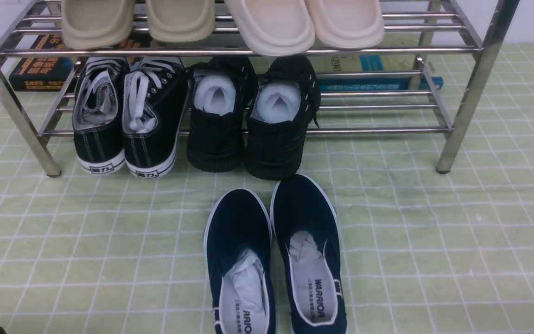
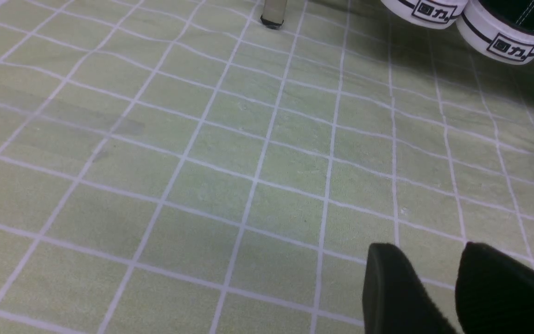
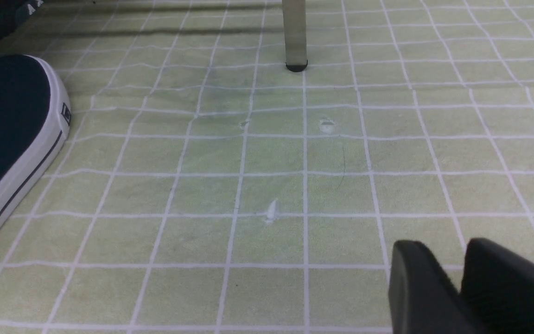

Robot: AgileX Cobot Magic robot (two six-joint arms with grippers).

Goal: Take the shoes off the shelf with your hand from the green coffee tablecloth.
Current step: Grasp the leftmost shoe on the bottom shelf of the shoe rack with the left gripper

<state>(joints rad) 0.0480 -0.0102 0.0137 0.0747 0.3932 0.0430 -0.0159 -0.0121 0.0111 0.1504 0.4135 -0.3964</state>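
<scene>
white-laced black sneakers (image 1: 123,116) on the steel shelf (image 1: 248,52)
left hand (image 2: 420,283) partly open, holding nothing; right hand (image 3: 443,278) holding nothing, also partly open

four clogs (image 1: 346,23), four sneakers (image 1: 149,111), two slip-ons (image 1: 239,227), one rack (image 1: 378,52).

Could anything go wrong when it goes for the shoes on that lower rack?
The canvas sneakers sit right beside the black knit pair, so a gripper might nudge those too. The upper tier's bar crosses above them, so lifting too early could catch it. The loose white laces might snag on a finger.
</scene>
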